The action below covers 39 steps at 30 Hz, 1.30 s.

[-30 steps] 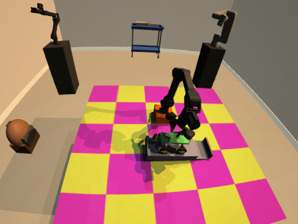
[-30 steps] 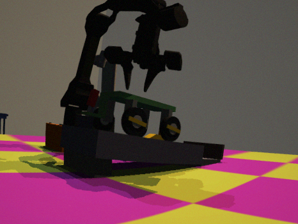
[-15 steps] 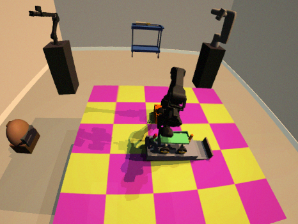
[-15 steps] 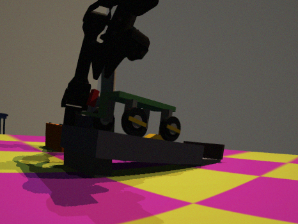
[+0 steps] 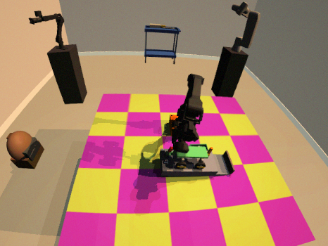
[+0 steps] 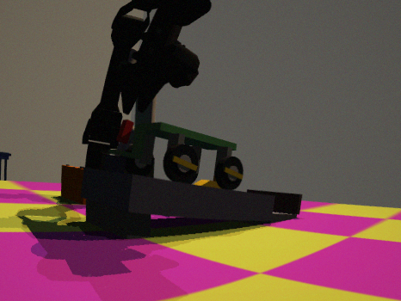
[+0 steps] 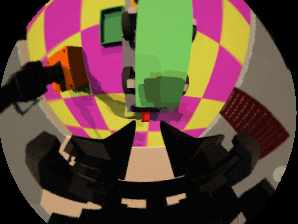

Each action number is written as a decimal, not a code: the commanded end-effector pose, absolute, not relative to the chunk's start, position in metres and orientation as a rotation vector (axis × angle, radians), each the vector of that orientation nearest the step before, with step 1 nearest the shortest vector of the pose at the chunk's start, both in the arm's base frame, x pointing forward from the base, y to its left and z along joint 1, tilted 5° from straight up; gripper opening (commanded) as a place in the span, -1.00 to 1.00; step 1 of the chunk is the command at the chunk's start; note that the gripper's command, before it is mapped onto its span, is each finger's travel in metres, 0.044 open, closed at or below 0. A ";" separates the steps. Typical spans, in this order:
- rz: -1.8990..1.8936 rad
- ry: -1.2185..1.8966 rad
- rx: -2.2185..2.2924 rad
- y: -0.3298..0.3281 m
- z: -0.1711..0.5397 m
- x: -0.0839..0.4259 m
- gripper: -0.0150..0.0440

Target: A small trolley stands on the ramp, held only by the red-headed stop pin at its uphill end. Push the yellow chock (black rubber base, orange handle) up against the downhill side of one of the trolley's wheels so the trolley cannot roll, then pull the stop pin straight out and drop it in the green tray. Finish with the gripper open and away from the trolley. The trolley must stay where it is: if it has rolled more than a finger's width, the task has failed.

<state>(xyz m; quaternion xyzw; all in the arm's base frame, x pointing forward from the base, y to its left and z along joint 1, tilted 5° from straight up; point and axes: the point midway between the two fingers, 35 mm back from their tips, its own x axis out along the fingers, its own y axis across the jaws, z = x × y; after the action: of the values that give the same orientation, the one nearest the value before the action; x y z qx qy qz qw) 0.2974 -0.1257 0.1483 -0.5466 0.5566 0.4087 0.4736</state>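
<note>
- At the far left of the top view, we saw a brown ball-like object (image 5: pixel 20 144) above a small box.
- Next came a dark stand (image 5: pixel 67 75) carrying a second arm, then a blue cart (image 5: pixel 162 53) by the back wall.
- We saw the orange block (image 5: pixel 172 121) (image 6: pixel 72 182) (image 7: pixel 75 67) on the checkered mat, beyond the ramp's high end.
- In the wrist view, the green tray (image 7: pixel 112 27) lay on the mat beside the ramp, on the orange block's side.
- We found the red-headed pin (image 5: pixel 170 150) (image 6: pixel 126 131) (image 7: pixel 145 116) standing at the trolley's uphill end.
- Our gripper (image 5: pixel 174 142) (image 6: pixel 134 112) (image 7: pixel 148 123) pointed down near the pin's head, its fingers parted partway with nothing between them.
- The trolley (image 5: pixel 193 151) (image 6: pixel 195 136) (image 7: pixel 162 50) stood on the gray ramp (image 5: pixel 191 172) (image 6: pixel 200 201), its green top sloping down to the right.
- We saw the chock (image 5: pixel 210 150) (image 6: pixel 207 183) near the trolley's downhill wheels; we could not tell whether it touched one.
- Farthest right, another dark stand (image 5: pixel 229 72) held a third arm.
</note>
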 end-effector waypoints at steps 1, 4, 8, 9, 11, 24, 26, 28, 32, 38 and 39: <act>1.009 1.370 -1.333 -0.127 0.140 0.295 0.15; 1.009 1.371 -1.333 -0.128 0.136 0.295 0.15; 1.009 1.371 -1.333 -0.129 0.133 0.294 0.15; 1.009 1.371 -1.333 -0.129 0.133 0.294 0.15; 1.009 1.371 -1.333 -0.129 0.133 0.294 0.15; 1.008 1.371 -1.333 -0.132 0.124 0.297 0.15; 1.008 1.371 -1.333 -0.132 0.121 0.297 0.15; 1.008 1.371 -1.333 -0.133 0.119 0.298 0.15; 1.008 1.371 -1.333 -0.134 0.114 0.299 0.15; 1.008 1.371 -1.333 -0.136 0.106 0.299 0.15; 1.008 1.371 -1.333 -0.136 0.105 0.298 0.15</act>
<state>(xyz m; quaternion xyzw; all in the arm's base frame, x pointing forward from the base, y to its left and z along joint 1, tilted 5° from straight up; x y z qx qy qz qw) 0.3013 -0.1359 0.1119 -0.5465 0.5581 0.4063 0.4741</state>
